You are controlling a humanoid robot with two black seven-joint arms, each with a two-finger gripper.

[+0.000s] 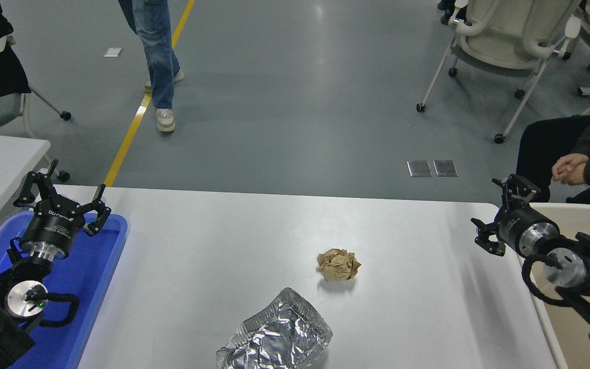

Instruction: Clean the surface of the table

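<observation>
Our right black gripper (497,215) hangs with fingers spread and empty over the right edge of the large white rectangular tabletop (213,246); our left black gripper (62,192), also spread, sits parked above the blue plastic tray (92,271) at the left edge. 2 pieces of litter remain: a crumpled brown paper ball (339,264) mid-table and a crushed silver foil container (277,335) at the near edge, its lower part cropped. We judge the light ball could skid away from a careless grasp. The beige bin (525,241) at right is partly cut off.
</observation>
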